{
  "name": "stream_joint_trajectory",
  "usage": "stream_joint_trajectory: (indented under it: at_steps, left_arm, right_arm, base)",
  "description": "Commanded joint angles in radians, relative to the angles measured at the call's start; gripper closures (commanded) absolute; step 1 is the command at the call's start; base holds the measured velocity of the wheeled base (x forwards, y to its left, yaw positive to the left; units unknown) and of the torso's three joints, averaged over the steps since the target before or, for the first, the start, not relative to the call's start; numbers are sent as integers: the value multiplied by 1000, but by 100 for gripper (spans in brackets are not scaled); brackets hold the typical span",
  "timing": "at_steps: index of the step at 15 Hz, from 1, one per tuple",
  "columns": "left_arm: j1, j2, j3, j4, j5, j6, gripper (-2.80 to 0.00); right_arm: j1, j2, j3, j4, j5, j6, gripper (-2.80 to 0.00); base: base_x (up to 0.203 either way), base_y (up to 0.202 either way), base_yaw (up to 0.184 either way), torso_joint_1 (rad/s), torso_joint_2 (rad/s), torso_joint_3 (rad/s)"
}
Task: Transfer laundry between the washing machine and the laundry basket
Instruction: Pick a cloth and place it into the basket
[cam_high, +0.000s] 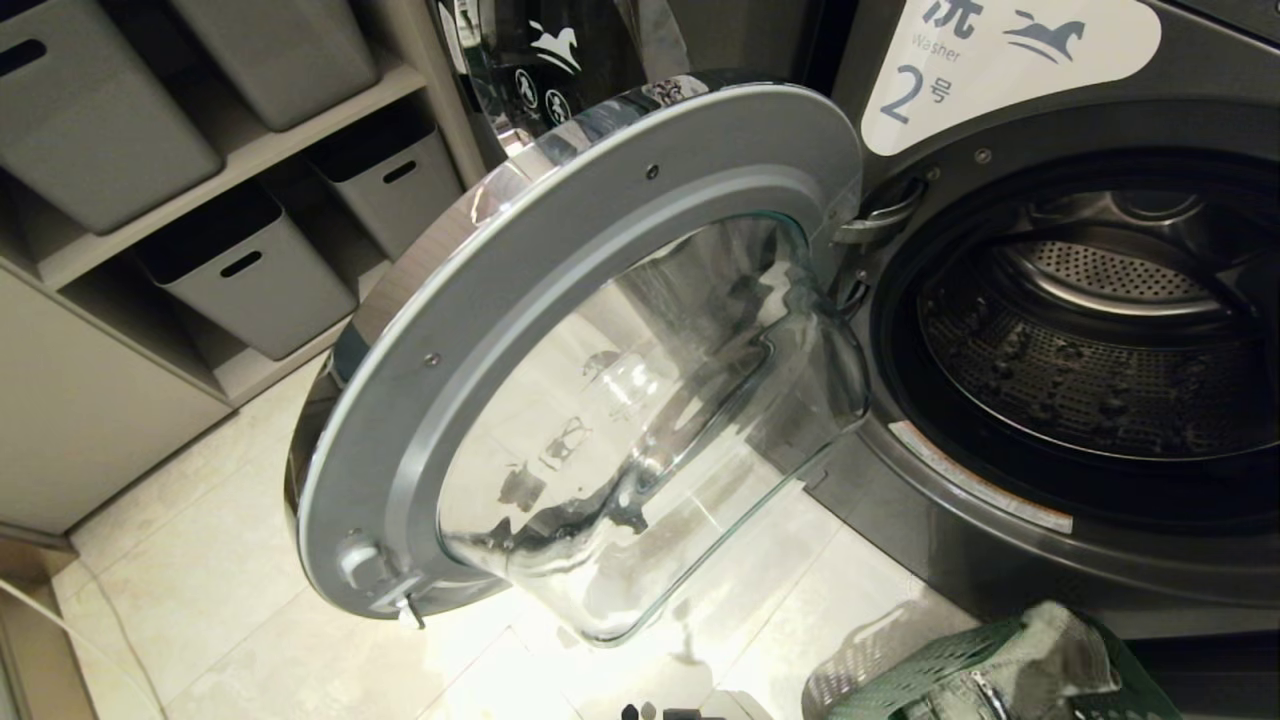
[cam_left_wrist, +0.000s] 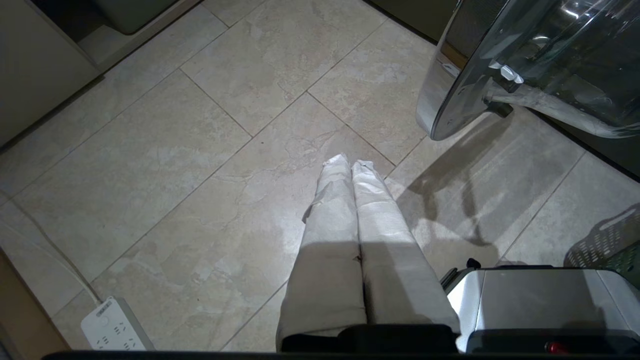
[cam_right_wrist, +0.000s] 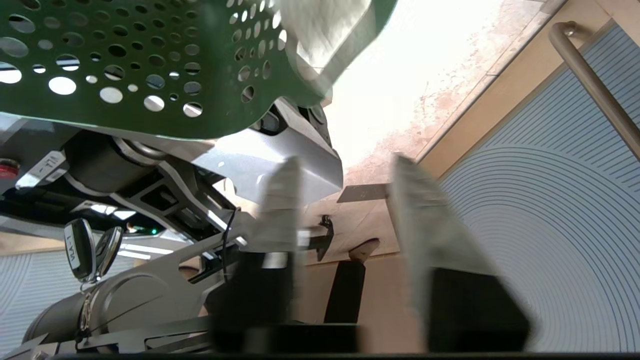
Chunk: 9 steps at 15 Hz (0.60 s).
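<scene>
One pale grey-beige piece of laundry (cam_high: 1065, 640) lies heaped in the green laundry basket (cam_high: 905, 672), which sits on the tiled floor (cam_high: 230, 590) at the foot of the washing machine (cam_high: 1010, 530), low at the right of the head view. In the right wrist view the same basket's perforated green wall (cam_right_wrist: 130, 60) fills the space just beyond the right end effector (cam_right_wrist: 345, 195), with a bit of pale cloth (cam_right_wrist: 320, 25) showing at its rim; the end effector's two fingers (cam_right_wrist: 425, 220) stand partly apart with nothing between them, and they are clear of the basket and the cloth, close to it but not touching. The washing machine, marked with a white label (cam_high: 1000, 60) reading Washer 2, has its round chrome-rimmed glass door (cam_high: 600, 370) swung wide open toward the left, and no cloth shows in the visible part of the perforated drum (cam_high: 1090, 350). Further left, grey storage bins (cam_high: 240, 270) sit on pale shelving (cam_high: 250, 150). The left end effector (cam_left_wrist: 350, 162) hangs over bare floor tiles well away from the basket, its white-wrapped fingers (cam_left_wrist: 372, 215) pressed together and holding nothing; the lower edge of the open door (cam_left_wrist: 450, 125) is near it, and a white power strip (cam_left_wrist: 112, 327) lies on the floor off to one side.
</scene>
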Motion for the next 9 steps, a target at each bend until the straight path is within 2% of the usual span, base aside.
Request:
stream_joint_trajectory:
  at_steps: [1, 4, 7, 8, 9]
  left_arm:
    - [1, 1, 2, 0, 0, 0, 0]
    - [1, 1, 2, 0, 0, 0, 0]
    - [1, 1, 2, 0, 0, 0, 0]
    - [1, 1, 2, 0, 0, 0, 0]
    - [1, 1, 2, 0, 0, 0, 0]
  right_arm:
    - [4, 1, 3, -1, 2, -2, -280]
    - [10, -54, 13, 0, 27, -1, -280]
    - [10, -192, 58, 1, 59, -2, -280]
    - [10, -242, 73, 1, 67, -6, 0]
    - [10, -283, 86, 2, 73, -14, 0]
  base:
    - [0, 0, 0, 0, 0, 0]
    - [0, 0, 0, 0, 0, 0]
    - [0, 0, 0, 0, 0, 0]
    - [0, 0, 0, 0, 0, 0]
    - [0, 0, 0, 0, 0, 0]
